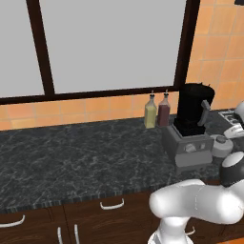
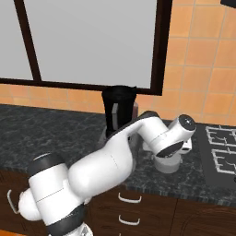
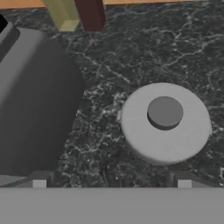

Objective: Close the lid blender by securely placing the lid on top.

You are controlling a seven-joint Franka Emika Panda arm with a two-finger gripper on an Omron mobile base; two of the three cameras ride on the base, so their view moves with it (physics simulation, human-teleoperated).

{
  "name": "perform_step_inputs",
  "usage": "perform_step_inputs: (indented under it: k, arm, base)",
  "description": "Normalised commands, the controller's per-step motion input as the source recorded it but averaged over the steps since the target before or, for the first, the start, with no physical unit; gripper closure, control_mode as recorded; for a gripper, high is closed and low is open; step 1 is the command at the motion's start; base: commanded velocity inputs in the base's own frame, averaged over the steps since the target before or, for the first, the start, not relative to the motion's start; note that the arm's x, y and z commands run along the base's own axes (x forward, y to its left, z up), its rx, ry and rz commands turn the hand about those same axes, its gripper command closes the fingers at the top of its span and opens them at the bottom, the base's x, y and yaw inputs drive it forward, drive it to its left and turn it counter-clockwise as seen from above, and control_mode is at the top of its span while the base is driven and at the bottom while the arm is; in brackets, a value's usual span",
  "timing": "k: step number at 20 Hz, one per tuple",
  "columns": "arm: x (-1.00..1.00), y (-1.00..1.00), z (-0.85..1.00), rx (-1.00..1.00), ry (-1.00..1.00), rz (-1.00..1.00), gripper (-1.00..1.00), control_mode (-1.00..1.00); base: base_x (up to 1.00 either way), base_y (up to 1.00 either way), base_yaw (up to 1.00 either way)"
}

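You see two bottles (image 1: 157, 110) upright at the counter's (image 1: 71, 157) back edge, against the tiled wall; just right of them the blender (image 1: 190, 127) stands uncovered, black jar on grey base; the lid (image 3: 165, 122) lies flat on the counter beside the base, knob up; the gripper (image 3: 111, 180) hangs over it, fingertips (image 3: 40, 179) wide apart, touching nothing.

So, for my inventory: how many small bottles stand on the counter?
2: a yellow bottle and a dark red bottle, side by side against the tiled wall, left of the blender.
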Motion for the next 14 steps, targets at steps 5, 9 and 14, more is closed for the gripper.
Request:
perform_step_inputs:
  k: [5, 9, 14]
  arm:
    - [0.3, -0.21, -0.2, 0.04, 0.0, 0.08, -1.0, -1.0]
    - [0.29, -0.16, -0.21, 0.02, 0.0, 0.09, -1.0, -1.0]
    - [0.28, -0.17, -0.26, 0.0, 0.0, 0.08, -1.0, -1.0]
  base:
    - [0.0, 0.0, 0.0]
    - [0.0, 0.0, 0.0]
    - [0.0, 0.0, 0.0]
